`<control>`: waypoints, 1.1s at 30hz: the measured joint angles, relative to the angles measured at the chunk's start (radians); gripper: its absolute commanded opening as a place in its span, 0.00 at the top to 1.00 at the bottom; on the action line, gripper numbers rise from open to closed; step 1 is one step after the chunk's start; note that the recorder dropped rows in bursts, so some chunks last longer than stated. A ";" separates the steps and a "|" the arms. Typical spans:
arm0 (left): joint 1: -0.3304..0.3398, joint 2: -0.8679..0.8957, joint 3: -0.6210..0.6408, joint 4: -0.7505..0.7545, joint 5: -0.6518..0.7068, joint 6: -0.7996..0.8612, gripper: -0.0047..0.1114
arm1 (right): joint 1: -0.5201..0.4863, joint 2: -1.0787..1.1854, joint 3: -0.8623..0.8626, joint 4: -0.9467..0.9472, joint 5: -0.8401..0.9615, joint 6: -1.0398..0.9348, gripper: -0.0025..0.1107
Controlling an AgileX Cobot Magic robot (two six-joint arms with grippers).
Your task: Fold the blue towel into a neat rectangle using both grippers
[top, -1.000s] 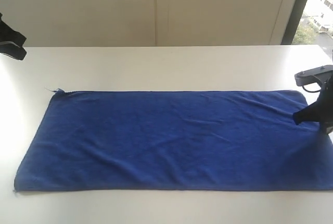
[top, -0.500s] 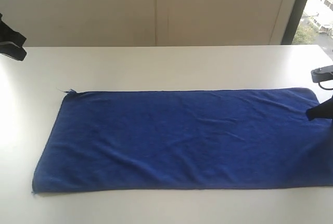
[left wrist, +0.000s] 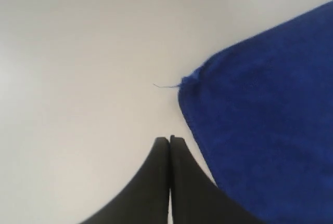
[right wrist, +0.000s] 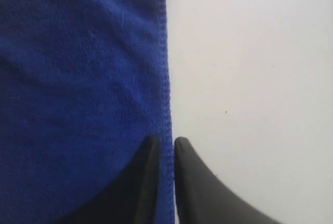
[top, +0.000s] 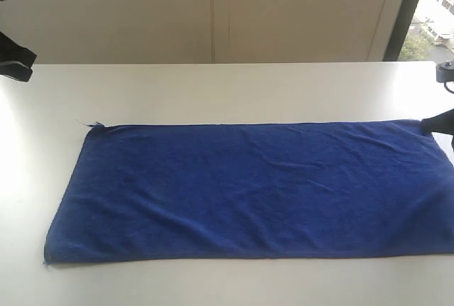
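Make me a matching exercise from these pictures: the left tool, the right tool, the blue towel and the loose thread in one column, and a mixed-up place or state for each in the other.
Column one:
1. left tool
2. right tool
3. blue towel
4. loose thread

Column two:
A. spread flat on the white table
B. sticks out from a towel corner onto bare table
C. jaws pressed together over bare table, clear of the cloth
D. jaws slightly parted astride the towel's hemmed edge

Pairs: 1-C, 2-D, 3-A, 4-B
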 measured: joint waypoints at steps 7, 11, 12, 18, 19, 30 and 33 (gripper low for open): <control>0.000 -0.182 0.298 -0.065 -0.476 0.001 0.96 | -0.002 0.062 0.000 0.002 0.035 0.000 0.59; 0.000 -0.233 0.406 -0.071 -0.582 0.036 0.96 | -0.002 0.083 0.000 0.002 0.016 0.000 0.59; 0.000 -0.235 0.425 -0.071 -0.587 0.041 0.96 | -0.002 0.084 0.000 0.002 0.009 0.000 0.59; 0.000 -0.235 0.478 -0.075 -0.627 0.049 0.96 | -0.002 0.094 0.000 0.000 -0.021 0.000 0.59; 0.000 -0.235 0.478 -0.075 -0.629 0.049 0.96 | -0.002 0.102 0.000 0.000 -0.021 0.000 0.59; 0.000 -0.235 0.478 -0.077 -0.632 0.052 0.96 | -0.004 0.120 -0.004 0.022 -0.026 -0.002 0.81; 0.000 -0.235 0.478 -0.079 -0.632 0.052 0.96 | -0.004 0.124 -0.007 0.023 -0.030 -0.002 0.94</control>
